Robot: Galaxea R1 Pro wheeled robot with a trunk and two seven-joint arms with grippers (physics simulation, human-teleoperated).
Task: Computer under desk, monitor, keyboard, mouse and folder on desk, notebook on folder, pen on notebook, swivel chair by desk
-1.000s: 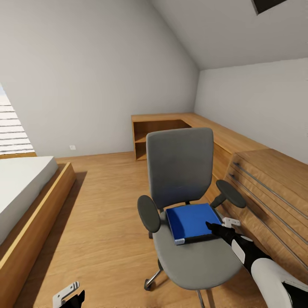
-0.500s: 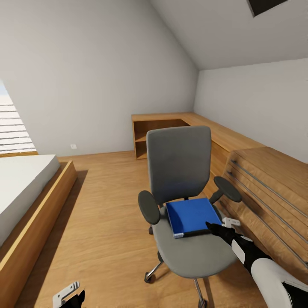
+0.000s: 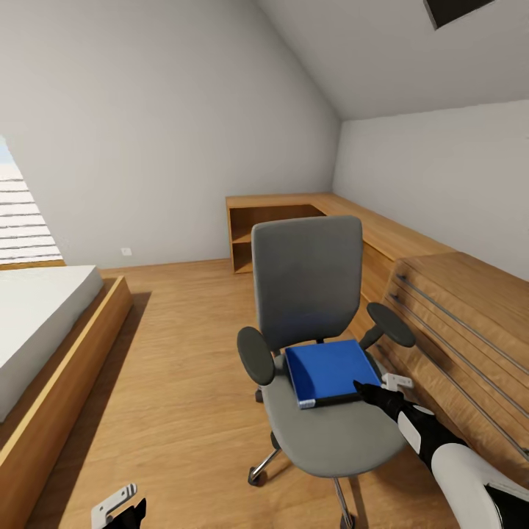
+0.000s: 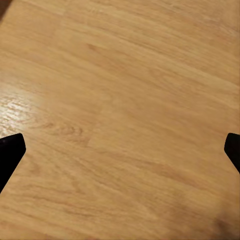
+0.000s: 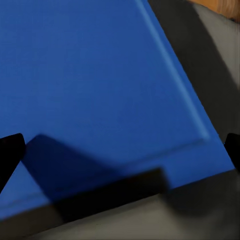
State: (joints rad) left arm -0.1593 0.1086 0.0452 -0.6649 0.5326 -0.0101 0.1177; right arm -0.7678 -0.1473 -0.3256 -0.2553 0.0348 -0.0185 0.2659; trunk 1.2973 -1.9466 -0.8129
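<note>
The folder (image 3: 328, 372) lies flat on the seat of the swivel chair (image 3: 316, 308), between the two armrests, its white edge facing the seat front. The right end effector (image 3: 365, 389) hovers at the folder's near right corner; in the right wrist view its fingertips (image 5: 11, 150) stand wide apart with the blue cover between them, nothing gripped. The left end effector (image 4: 120, 150) hangs low over the wooden floor (image 4: 125, 90), also spread wide and empty. The folder appears thin, light and fairly stiff, with a smooth cover likely to slide on the upholstery. Recommended hold: pinch across the near edge or corner, where a finger can slip beneath the cover.
</note>
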